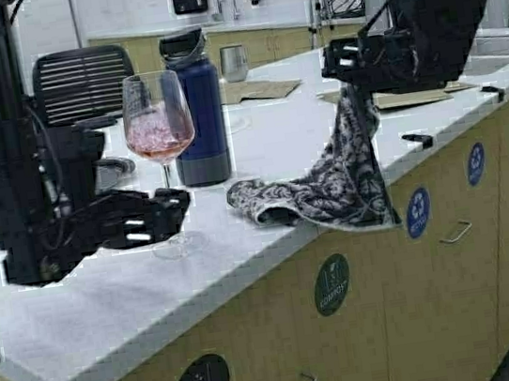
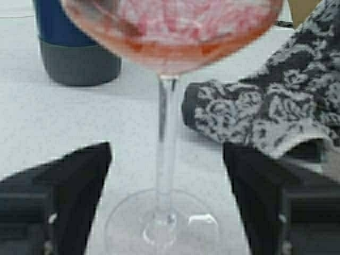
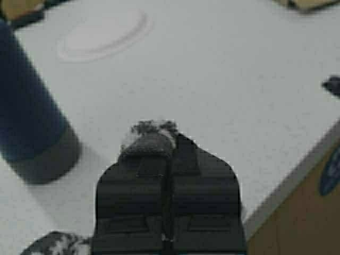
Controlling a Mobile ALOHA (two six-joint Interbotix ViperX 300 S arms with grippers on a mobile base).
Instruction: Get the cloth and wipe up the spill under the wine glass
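The cloth (image 1: 330, 185) is pinched by its top corner in the right gripper (image 1: 350, 82), whose fingers are closed on it – the rest hangs down and trails onto the counter (image 1: 108, 296) near its edge. The glass (image 1: 160, 137) stands on the counter, just left of a blue bottle (image 1: 197, 113). The left gripper (image 2: 167, 196) is held wide open around the stem, neither finger touching it.

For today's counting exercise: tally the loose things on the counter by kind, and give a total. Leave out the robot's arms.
Wine glass: 1
Blue bottle: 1
Steel tumbler: 1
Patterned cloth: 1
Brown paper sheets: 2
White plate: 1
Grey metal dish: 1
Total: 8
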